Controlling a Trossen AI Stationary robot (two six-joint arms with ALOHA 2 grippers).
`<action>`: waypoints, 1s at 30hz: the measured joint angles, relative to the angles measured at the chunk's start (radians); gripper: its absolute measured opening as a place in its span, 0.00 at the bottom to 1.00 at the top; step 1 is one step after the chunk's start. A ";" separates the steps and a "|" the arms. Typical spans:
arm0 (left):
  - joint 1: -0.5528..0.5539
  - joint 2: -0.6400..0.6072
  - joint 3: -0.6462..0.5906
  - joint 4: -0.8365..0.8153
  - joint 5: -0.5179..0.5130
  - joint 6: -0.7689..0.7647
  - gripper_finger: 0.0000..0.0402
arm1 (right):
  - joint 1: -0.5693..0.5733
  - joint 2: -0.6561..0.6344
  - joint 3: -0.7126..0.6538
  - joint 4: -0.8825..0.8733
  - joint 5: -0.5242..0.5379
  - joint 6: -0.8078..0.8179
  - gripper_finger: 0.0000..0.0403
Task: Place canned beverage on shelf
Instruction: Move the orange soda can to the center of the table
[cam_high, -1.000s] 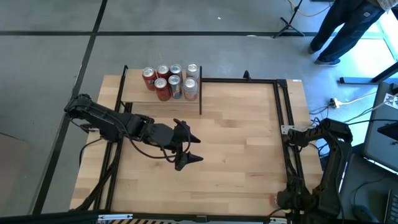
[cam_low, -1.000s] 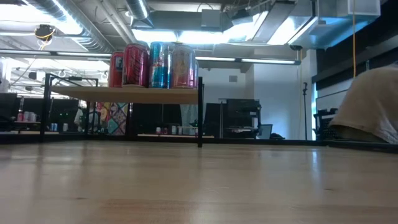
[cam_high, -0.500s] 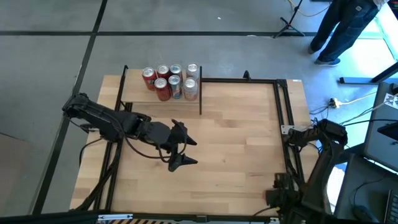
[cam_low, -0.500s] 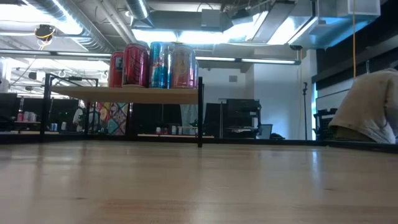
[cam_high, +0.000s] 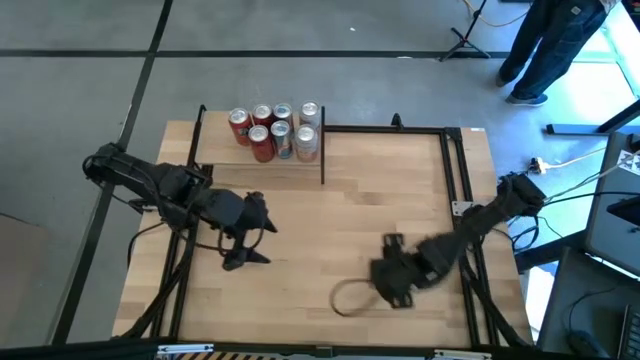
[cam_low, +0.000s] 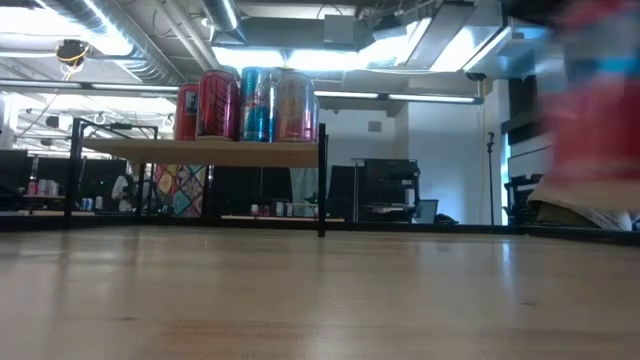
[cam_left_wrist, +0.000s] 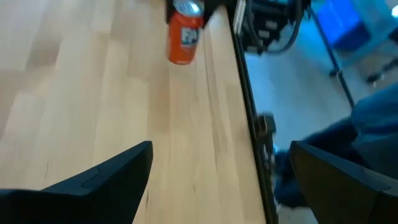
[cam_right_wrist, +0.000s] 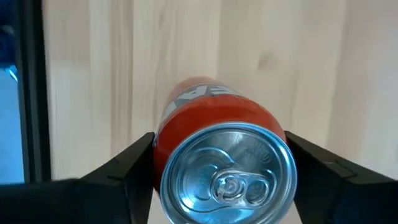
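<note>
An orange-red can (cam_right_wrist: 211, 124) with a silver top stands upright between the fingers of my right gripper (cam_right_wrist: 221, 144), which is shut on it over the near right part of the table (cam_high: 395, 275). The left wrist view shows the same can (cam_left_wrist: 185, 34) farther off, and the low view shows it as a red blur (cam_low: 590, 100). The shelf (cam_high: 225, 155) stands at the far left and bears several cans (cam_high: 275, 130) on its board (cam_low: 200, 152). My left gripper (cam_high: 248, 240) hangs open over the left part of the table, with nothing between its fingers (cam_left_wrist: 124, 168). My right gripper pinches the can by its two opposite sides (cam_right_wrist: 163, 146), just below the top rim, one finger (cam_right_wrist: 124, 168) on each side. The fingers come from above, pointing down. The can stays upright, and in the low view it looks clear of the tabletop.
Black frame rails (cam_high: 455, 180) run along the table's right and far sides. A cable loop (cam_high: 350, 297) hangs beside the right gripper. A person (cam_high: 550, 40) stands beyond the far right corner. Bare wood (cam_high: 320, 230) lies between the two arms.
My right arm has swung in from beyond the table's right edge to over the near right part of the table, and its gripper has closed on the can. My left gripper has drawn back toward the table's left edge and turned somewhat, still open.
</note>
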 joint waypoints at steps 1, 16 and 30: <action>-0.008 -0.010 -0.006 -0.022 0.002 0.001 0.91 | -0.041 0.009 0.021 0.019 0.000 -0.049 0.66; -0.069 -0.251 -0.358 0.033 -0.017 -0.126 0.91 | -0.394 0.359 0.507 -0.028 0.014 -0.530 0.66; -0.069 -0.290 -0.405 0.043 -0.071 -0.134 0.91 | -0.420 0.541 0.635 -0.074 -0.078 -0.557 0.66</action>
